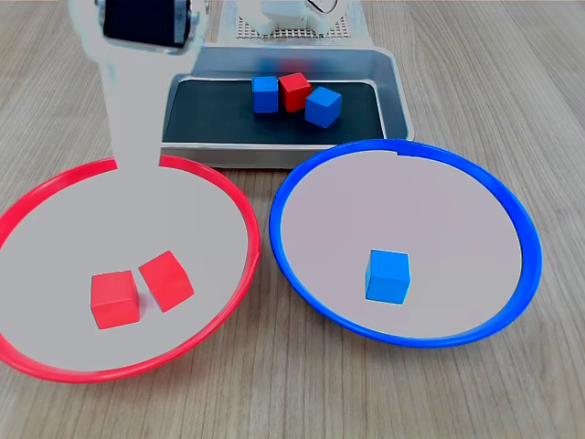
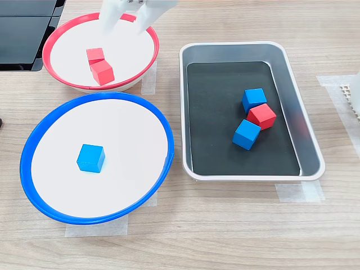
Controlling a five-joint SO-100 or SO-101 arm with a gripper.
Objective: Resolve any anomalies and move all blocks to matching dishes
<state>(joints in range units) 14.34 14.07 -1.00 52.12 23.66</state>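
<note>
Over the far rim of the red-rimmed dish, at about twelve o'clock in the second exterior view, the gripper hangs with its two white fingers spread apart and nothing between them. Inside that dish two red blocks lie touching each other, at roughly seven o'clock from the claw and clear of it. In the first exterior view the same pair sits low in the dish, with the arm rising at twelve o'clock from them. One blue block rests in the blue-rimmed dish, a little left of centre. In the grey metal tray three blocks cluster on the black liner: a blue cube at twelve o'clock, a red cube touching it just below, and another blue cube at six o'clock.
</note>
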